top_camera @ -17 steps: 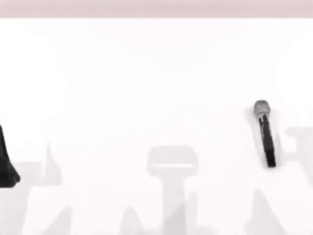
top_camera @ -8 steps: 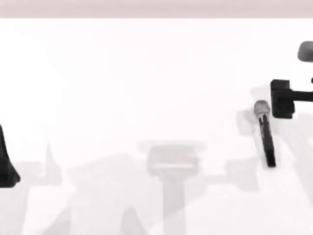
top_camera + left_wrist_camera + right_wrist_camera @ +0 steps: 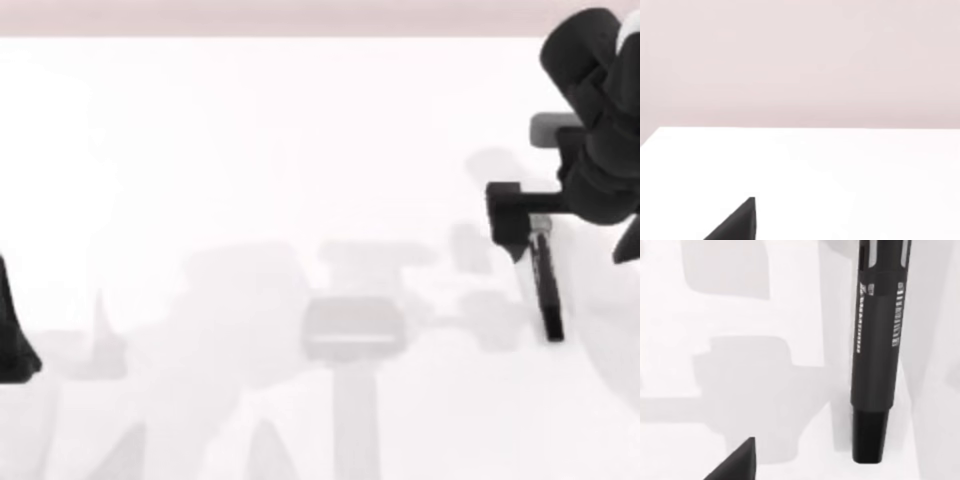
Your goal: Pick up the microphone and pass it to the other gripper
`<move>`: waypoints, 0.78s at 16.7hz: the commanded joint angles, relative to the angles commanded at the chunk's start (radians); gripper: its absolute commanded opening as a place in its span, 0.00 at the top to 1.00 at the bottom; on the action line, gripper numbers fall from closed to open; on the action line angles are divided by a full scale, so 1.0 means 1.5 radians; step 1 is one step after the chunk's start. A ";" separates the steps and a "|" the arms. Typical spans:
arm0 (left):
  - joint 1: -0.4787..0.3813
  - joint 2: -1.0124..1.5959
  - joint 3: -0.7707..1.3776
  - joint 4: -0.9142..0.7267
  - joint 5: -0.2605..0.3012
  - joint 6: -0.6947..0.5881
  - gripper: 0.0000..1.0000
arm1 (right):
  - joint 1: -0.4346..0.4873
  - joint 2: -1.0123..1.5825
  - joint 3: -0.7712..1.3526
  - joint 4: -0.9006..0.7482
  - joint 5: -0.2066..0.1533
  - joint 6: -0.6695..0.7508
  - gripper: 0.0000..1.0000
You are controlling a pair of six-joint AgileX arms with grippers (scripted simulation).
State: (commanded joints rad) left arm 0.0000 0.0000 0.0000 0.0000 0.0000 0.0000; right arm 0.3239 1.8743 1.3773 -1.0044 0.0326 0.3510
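— Since half a second ago, what is changing on the table?

— On the right side the right arm (image 3: 600, 130) is reaching much further in from the top right corner. Its black body is now covering the head of the microphone (image 3: 546, 290), which was fully visible before. The microphone itself is lying in the same place as earlier, flat on the white table (image 3: 300, 150), near the right edge, with the handle pointing toward the near edge.

— And the right gripper (image 3: 560, 225)?

— It is hanging just above the head end of the microphone. From the top view I cannot tell whether its fingers are apart or together. The right wrist view is showing the black handle (image 3: 875, 355) lying on the table with white lettering on it, and only one dark fingertip (image 3: 737, 462) at the border, not touching the handle.

— What is the left arm doing?

— The left gripper (image 3: 12, 330) is staying parked at the left edge of the table, well apart from the microphone. Only one fingertip (image 3: 735, 222) is showing in its wrist view, so I cannot tell its opening either.
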 joint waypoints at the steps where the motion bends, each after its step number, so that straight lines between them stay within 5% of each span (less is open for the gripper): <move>1: 0.000 0.000 0.000 0.000 0.000 0.000 0.00 | 0.000 0.000 0.000 0.000 0.000 0.000 0.00; 7: 0.000 0.000 0.000 0.000 0.000 0.000 0.00 | -0.003 0.013 -0.017 0.027 0.000 -0.002 0.00; 13: 0.000 0.000 0.000 0.000 0.000 0.000 0.00 | -0.004 0.101 -0.096 0.203 0.000 -0.003 0.00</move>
State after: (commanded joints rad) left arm 0.0000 0.0000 0.0000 0.0000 0.0000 0.0000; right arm 0.3173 2.0256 1.2329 -0.7001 0.0332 0.3465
